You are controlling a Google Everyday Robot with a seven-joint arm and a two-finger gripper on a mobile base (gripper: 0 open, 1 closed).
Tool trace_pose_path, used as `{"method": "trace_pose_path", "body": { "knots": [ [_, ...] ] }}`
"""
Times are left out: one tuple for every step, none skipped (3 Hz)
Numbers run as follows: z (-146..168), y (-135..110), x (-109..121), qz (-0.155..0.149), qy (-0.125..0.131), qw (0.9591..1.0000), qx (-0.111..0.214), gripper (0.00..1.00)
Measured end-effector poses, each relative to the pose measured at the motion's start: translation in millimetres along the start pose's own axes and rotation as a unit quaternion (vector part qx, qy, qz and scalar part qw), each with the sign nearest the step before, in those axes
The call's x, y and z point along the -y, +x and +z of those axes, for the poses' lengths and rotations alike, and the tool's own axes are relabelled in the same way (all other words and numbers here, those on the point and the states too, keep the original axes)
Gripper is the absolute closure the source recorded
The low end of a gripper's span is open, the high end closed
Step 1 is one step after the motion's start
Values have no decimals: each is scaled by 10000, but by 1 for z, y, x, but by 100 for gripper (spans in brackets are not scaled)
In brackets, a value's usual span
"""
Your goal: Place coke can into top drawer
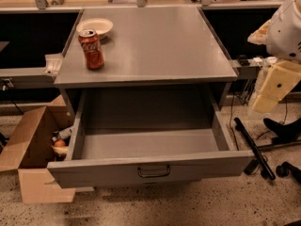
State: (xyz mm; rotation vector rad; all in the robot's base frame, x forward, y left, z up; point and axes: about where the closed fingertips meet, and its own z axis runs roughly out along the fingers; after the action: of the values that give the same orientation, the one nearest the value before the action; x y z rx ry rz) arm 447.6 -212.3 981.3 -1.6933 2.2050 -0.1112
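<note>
The top drawer [146, 147] sits wide open, low and left of the gripper [273, 88], with a brown box [33, 135] on the floor further left. The gripper hangs beside the cabinet's right side; it is open. Far to its left the coke can [92, 49] stands on the cabinet top [160, 46], near a white bowl [95, 27].

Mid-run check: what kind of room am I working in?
Probably a lab or workshop: cluttered workbenches behind the grey cabinet, a speckled hard floor, a cardboard box beside the open top drawer. The gripper hangs at right, away from the coke can.
</note>
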Motion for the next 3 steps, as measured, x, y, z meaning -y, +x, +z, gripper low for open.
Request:
{"method": "trace_pose_path", "body": {
  "knots": [
    [11, -42, 41, -52, 105, 9987, 490, 0],
    [16, -100, 96, 2, 211, 9905, 1360, 0],
    [29, -151, 137, 414, 30, 9683, 2463, 0]
  ]
}}
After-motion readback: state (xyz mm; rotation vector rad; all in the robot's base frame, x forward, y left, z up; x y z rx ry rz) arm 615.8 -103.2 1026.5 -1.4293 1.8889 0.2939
